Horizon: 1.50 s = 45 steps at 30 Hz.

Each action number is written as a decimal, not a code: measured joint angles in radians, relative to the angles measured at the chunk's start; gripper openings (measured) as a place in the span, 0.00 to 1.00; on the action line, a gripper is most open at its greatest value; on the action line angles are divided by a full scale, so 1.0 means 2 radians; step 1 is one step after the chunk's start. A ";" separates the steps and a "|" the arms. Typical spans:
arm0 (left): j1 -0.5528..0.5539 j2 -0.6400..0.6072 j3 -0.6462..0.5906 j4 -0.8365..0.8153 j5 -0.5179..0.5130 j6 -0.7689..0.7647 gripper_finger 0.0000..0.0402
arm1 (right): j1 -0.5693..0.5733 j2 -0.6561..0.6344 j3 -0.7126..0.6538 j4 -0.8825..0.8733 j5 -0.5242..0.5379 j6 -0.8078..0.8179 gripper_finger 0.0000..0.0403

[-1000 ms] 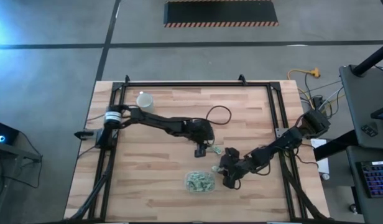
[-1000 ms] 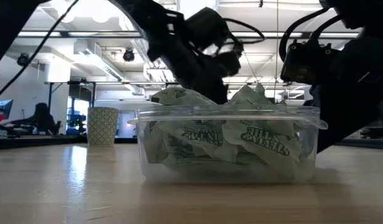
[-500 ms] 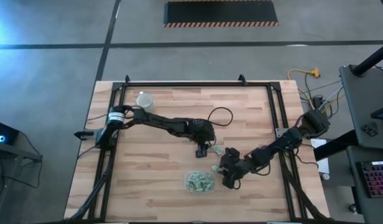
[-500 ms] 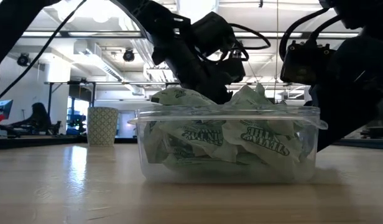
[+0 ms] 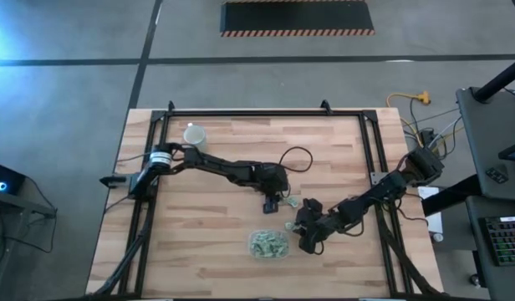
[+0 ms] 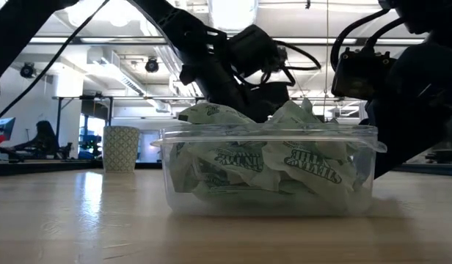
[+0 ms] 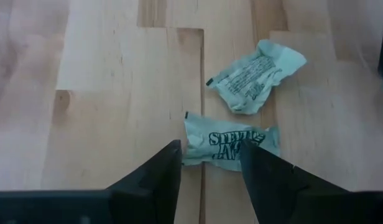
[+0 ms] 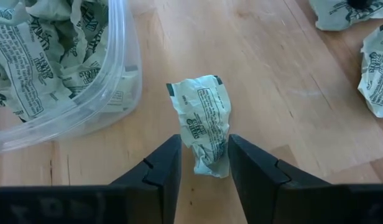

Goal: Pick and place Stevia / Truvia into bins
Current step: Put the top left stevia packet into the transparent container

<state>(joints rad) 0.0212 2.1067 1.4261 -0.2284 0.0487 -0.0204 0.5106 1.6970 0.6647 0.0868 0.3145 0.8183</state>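
Observation:
The clear bin (image 5: 268, 244) holds several pale green sachets and stands near the table's front; it also shows in the low view (image 6: 270, 132). My left gripper (image 5: 272, 205) is open just above a loose sachet (image 7: 224, 144) that lies flat on the wood, one finger on either side of its end. A second loose sachet (image 7: 253, 74) lies just beyond it. My right gripper (image 5: 306, 242) is to the right of the bin (image 8: 120, 81) and is part open around one crumpled sachet (image 8: 201, 121). My right gripper has the sachet's near end (image 8: 210, 163) between its two fingers. The sachet sticks out forward past the fingertips, beside the bin's wall. I cannot tell whether its far end touches the wood.
A white cup (image 5: 195, 135) stands at the table's far left; it also shows in the low view (image 6: 121, 148). Two more loose sachets (image 8: 341, 12) (image 8: 378, 62) lie on the wood beyond my right gripper. A dark cable (image 5: 295, 155) loops behind my left gripper.
My left gripper has gone down toward the loose sachets behind the bin.

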 joint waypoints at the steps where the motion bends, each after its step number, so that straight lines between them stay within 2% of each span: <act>1: 0.000 0.000 0.000 -0.001 0.000 0.000 0.35 | 0.000 0.000 0.000 0.000 0.000 0.001 0.30; 10: -0.001 -0.010 0.000 -0.037 0.013 -0.002 0.02 | 0.001 0.000 0.000 0.000 0.001 -0.001 0.30; 17: -0.003 -0.056 -0.001 -0.071 0.013 -0.014 0.00 | 0.001 0.000 -0.002 0.001 0.001 -0.003 0.28; 22: -0.016 -0.123 -0.009 -0.104 0.026 -0.030 0.00 | 0.001 0.000 -0.002 0.001 0.001 -0.007 0.28; 27: -0.050 -0.189 -0.017 -0.104 0.063 -0.040 0.00 | 0.001 0.000 -0.004 0.002 0.001 -0.011 0.28; 31: -0.098 -0.219 -0.022 -0.101 0.065 -0.039 0.00 | 0.001 0.002 -0.005 0.002 0.003 -0.016 0.26; 35: -0.145 -0.218 -0.023 -0.100 0.063 -0.039 0.00 | 0.001 0.002 -0.005 0.002 0.005 -0.020 0.25; 38: -0.169 -0.200 -0.024 -0.097 0.035 -0.039 0.00 | 0.001 0.002 -0.005 0.002 0.013 -0.022 0.24; 45: -0.179 -0.140 -0.025 -0.070 0.023 -0.091 0.00 | 0.001 0.002 -0.005 0.001 0.019 -0.022 0.22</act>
<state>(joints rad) -0.3370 1.8258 1.3758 -0.3685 0.0953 -0.2024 0.5125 1.7020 0.6548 0.0880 0.3523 0.7742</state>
